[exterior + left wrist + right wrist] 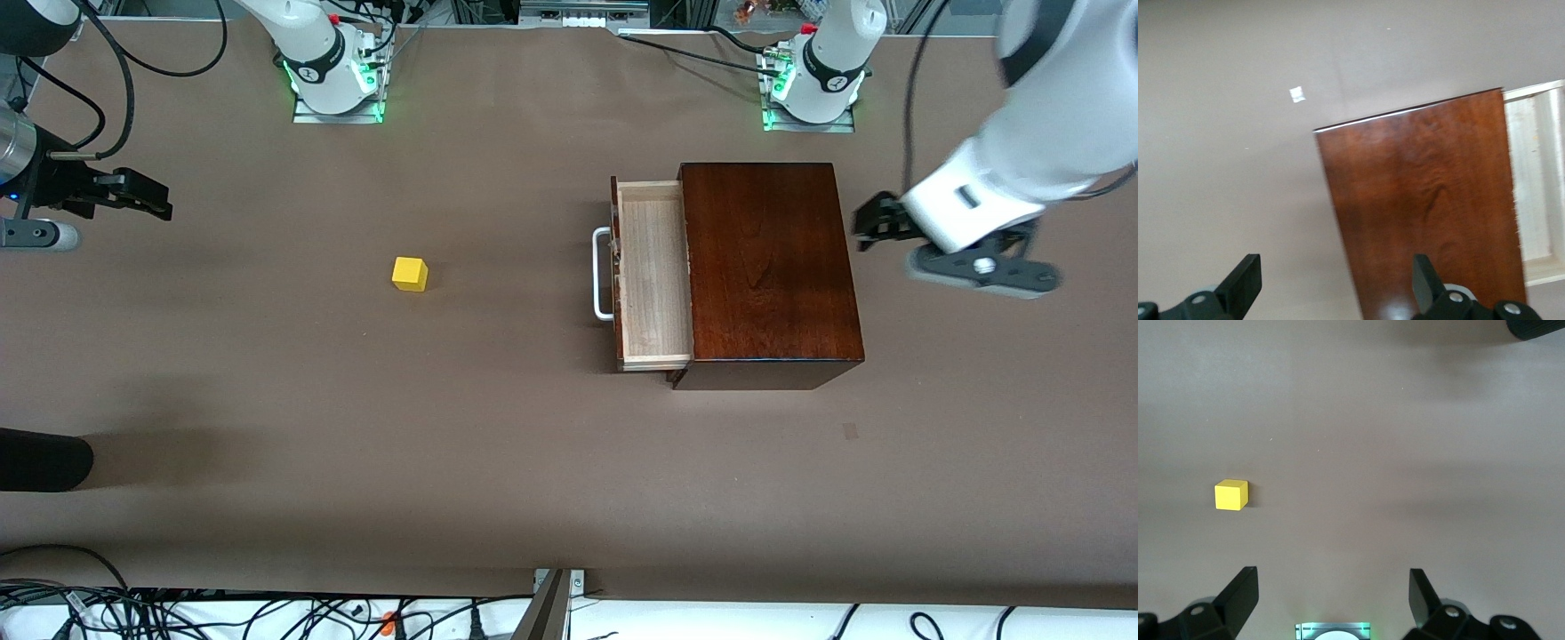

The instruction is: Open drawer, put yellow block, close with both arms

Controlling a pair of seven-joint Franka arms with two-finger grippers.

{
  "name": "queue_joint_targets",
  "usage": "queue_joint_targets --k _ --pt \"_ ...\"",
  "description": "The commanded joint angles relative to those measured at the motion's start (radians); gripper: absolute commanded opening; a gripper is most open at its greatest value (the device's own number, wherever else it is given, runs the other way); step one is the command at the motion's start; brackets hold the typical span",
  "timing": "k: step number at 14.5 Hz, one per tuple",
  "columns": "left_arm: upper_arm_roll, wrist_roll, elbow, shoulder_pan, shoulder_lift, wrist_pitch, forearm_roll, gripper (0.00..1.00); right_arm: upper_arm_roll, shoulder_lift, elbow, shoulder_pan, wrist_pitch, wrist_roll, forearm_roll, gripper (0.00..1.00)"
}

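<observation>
Yellow block point(410, 274) on table, well apart from right tool point(133, 196).

You are looking at a bright yellow block point(410, 274) sitting on a plain brown counter point(498, 444). The box point(766, 267) is showing glossy dark mahogany with streaky grain, while its drawer point(653, 284) is showing pale wood and a white handle point(601, 274).
</observation>
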Motion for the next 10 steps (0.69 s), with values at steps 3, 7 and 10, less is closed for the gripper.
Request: queue_joint_targets --k 3,7,10 --pt "0.071 0.076 -0.255 0.039 -0.181 0.181 -0.031 1.00 0.000 -0.007 -0.007 -0.005 0.002 -0.005 0.012 1.00" --pt "0.071 0.073 -0.251 0.039 -0.174 0.146 -0.031 1.00 0.000 -0.007 -0.007 -0.005 0.004 -0.005 0.012 1.00" --pt "0.070 0.073 -0.239 0.043 -0.165 0.135 -0.031 1.00 0.000 -0.007 -0.007 -0.005 0.005 -0.004 0.012 1.00"
